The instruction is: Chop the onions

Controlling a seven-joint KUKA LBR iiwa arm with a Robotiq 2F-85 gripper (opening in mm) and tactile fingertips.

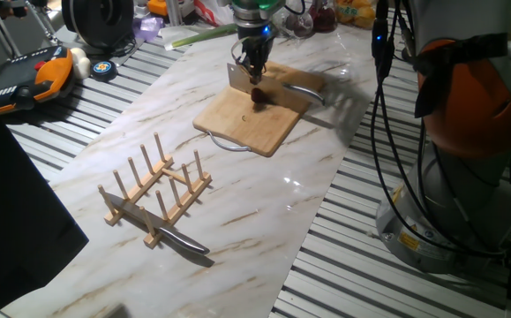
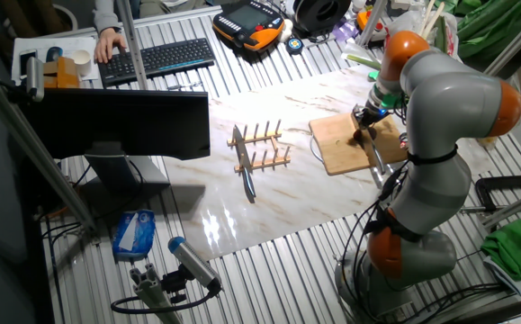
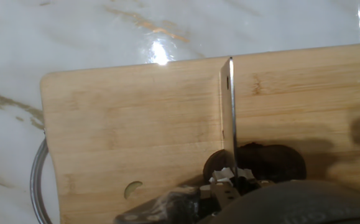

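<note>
The dark purple-red onion [image 1: 259, 95] lies on the wooden cutting board [image 1: 237, 119], near its far side. My gripper [image 1: 255, 67] hangs straight above it, shut on a knife whose broad blade [image 1: 239, 78] is at the onion, with onion on both sides of it. In the hand view the blade [image 3: 229, 112] shows edge-on, running across the board [image 3: 136, 137] and meeting the onion [image 3: 276, 163], where dark onion skin shows to its left. From the other fixed view, the gripper [image 2: 365, 121] stands over the board [image 2: 341, 148]; the onion is hard to make out there.
The held knife's metal handle reaches over the board's right edge. A wooden rack [image 1: 154, 190] stands near the front with a knife [image 1: 183, 238] resting on its base. Clutter, a pendant [image 1: 34, 75] and cables line the far edge. The arm's base [image 1: 467, 177] is at right.
</note>
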